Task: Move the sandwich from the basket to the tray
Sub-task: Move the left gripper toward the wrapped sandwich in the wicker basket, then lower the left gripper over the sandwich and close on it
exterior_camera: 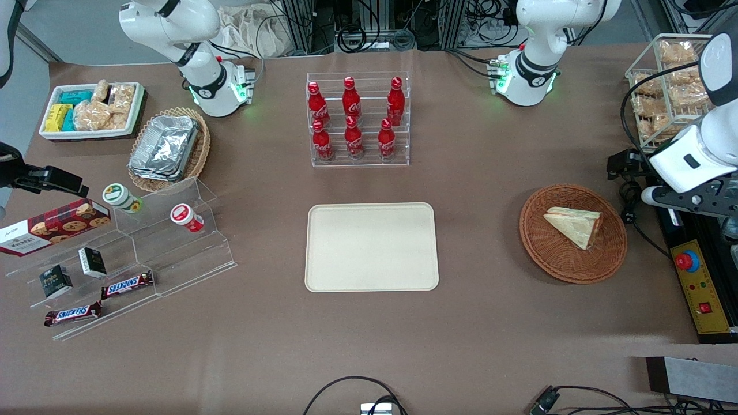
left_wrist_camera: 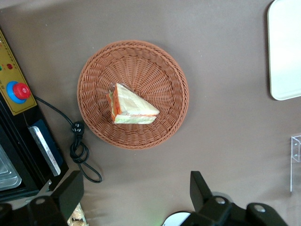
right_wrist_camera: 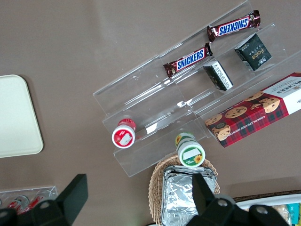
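The triangular wedge sandwich in clear wrap (exterior_camera: pixel 573 226) (left_wrist_camera: pixel 131 107), pale bread with an orange-red filling edge, lies flat in the round reddish-brown woven wicker basket (exterior_camera: pixel 542 242) (left_wrist_camera: pixel 155 66), roughly at its middle, touching nothing but the weave. The basket sits on the brown table toward the working arm's end. The flat rectangular cream-beige plastic tray (exterior_camera: pixel 371 246) (left_wrist_camera: pixel 285 47) lies at the middle of the table, well apart from the basket, with nothing on it.

The left arm's gripper (left_wrist_camera: pixel 136 195) hangs above the table just beside the basket, off toward the table's edge at the working arm's end. Its two dark fingers (left_wrist_camera: pixel 71 193) stand wide apart and hold nothing; the sandwich is clear of them.

Farther from the front camera than the tray stands a clear acrylic rack of red cola bottles (exterior_camera: pixel 357 118). Near the basket, at the table's edge, a yellow control box with a red stop button (exterior_camera: pixel 700 285) (left_wrist_camera: pixel 14 84) rests beside a coiled black cable (left_wrist_camera: pixel 80 150).
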{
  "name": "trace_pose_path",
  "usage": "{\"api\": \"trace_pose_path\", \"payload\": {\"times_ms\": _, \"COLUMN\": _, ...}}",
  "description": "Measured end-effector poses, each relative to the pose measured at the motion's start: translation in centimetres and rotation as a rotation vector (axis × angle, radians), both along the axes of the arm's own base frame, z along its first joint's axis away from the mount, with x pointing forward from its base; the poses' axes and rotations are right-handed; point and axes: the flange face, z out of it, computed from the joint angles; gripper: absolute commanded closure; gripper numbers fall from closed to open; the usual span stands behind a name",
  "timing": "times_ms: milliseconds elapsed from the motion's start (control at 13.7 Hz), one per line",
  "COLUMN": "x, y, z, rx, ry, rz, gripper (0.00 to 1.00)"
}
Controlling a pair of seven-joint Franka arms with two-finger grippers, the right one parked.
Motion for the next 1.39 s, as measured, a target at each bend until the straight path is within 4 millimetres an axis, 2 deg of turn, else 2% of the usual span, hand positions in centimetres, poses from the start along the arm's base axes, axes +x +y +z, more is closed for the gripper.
{"api": "trace_pose_path", "payload": {"times_ms": 439, "x": 1.4, "y": 0.6, "z": -1.9, "rx": 0.013, "ry": 0.063, "rz": 0.040, "gripper": 0.00}}
{"api": "trace_pose_path", "payload": {"times_ms": 732, "x": 2.2, "y": 3.5, "z": -5.0, "rx": 0.040, "ry": 0.071, "rz": 0.351, "gripper": 0.00}}
{"api": "trace_pose_path", "payload": {"times_ms": 951, "x": 2.5, "y": 4.5, "z": -10.4, "rx": 0.051, "ry": 0.014, "rz": 0.539, "gripper": 0.00}}
{"api": "trace_pose_path", "payload": {"times_ms": 1171, "x": 1.4, "y": 6.3, "z": -16.3, "rx": 0.061, "ry": -0.026, "rz": 0.667, "gripper": 0.00}}
{"api": "trace_pose_path", "payload": {"times_ms": 1390, "x": 0.3, "y": 7.4, "z": -20.3, "rx": 0.075, "ry": -0.058, "rz": 0.831, "gripper": 0.00}}
